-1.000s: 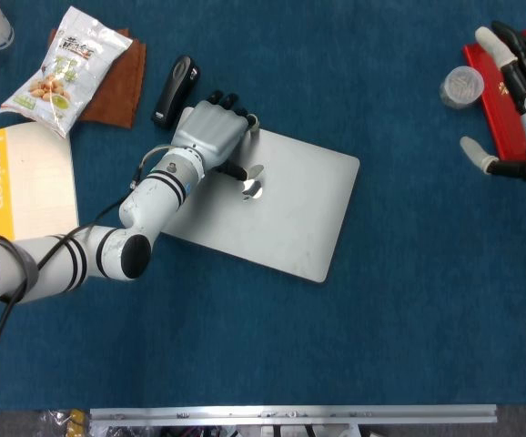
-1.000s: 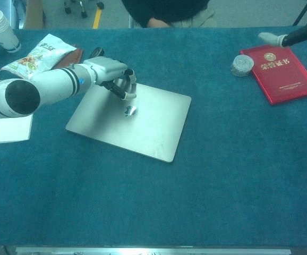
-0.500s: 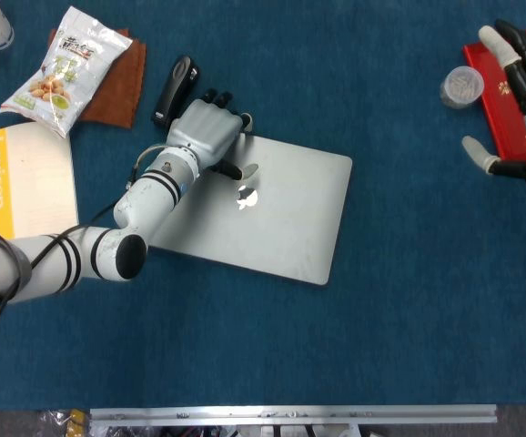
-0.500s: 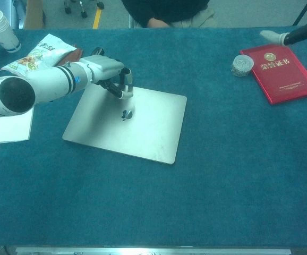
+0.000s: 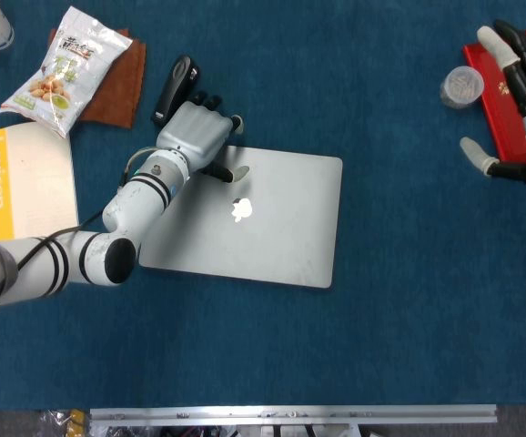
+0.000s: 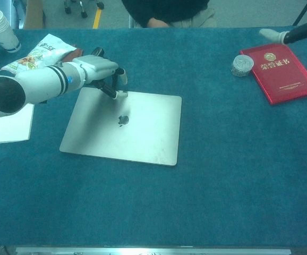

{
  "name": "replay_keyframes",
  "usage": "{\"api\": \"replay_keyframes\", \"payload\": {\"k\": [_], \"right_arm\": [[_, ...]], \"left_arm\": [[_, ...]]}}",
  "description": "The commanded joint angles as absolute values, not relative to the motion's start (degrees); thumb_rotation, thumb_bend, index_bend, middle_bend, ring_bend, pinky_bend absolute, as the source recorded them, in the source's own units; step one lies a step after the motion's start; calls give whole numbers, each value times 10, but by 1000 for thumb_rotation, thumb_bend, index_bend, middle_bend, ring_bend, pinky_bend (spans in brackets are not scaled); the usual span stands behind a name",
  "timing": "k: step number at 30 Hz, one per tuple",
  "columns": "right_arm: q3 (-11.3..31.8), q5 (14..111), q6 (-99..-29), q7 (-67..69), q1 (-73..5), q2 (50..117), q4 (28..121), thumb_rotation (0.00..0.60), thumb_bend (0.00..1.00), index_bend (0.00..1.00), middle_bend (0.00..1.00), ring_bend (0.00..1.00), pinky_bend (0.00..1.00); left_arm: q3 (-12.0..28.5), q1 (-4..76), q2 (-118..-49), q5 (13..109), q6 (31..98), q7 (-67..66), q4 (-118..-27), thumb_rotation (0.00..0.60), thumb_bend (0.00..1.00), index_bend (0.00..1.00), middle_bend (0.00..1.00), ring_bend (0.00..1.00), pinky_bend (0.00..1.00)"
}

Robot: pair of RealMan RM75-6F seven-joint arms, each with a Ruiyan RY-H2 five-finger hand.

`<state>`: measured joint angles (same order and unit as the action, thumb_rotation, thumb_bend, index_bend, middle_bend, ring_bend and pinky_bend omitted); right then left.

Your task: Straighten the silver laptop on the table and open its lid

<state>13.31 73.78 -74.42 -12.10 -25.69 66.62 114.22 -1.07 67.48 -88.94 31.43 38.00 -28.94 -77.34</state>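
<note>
The flat silver aluminium laptop, lid closed, lies mid-table, long axis nearly parallel to the table edge. The left hand, fingers curled, presses its far-left corner, gripping nothing. The right hand is held open, well apart.

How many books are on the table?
2. A yellow-and-white Lexicon book lies at the left edge, and a red book lies at the far right beside a small round container. More may sit out of frame.

1. Even, bright overhead light; soft shadows.
2. Mild sheen on laptop lid, logo glints white in head view.
3. Chest view softer, bluish cast, slightly grainy.
</note>
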Motion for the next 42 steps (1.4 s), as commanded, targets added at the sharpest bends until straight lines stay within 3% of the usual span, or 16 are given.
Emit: {"api": "replay_keyframes", "payload": {"k": [1,21,42], "right_arm": [[133,739,-746,-122,-256,665,1145,600,203,0,7,0,20],[133,738,-749,-130,-254,663,1154,600,203,0,7,0,20],[133,737,-747,-133,-256,669,1156,600,203,0,7,0,20]], "left_arm": [[-13,672,-886,315,383,-289,-777,239,277,216,380,60,0],[-9,652,-894,347,380,-269,-753,238,277,216,324,40,0],[-21,645,-866,325,380,-277,-779,237,277,216,386,58,0]]}}
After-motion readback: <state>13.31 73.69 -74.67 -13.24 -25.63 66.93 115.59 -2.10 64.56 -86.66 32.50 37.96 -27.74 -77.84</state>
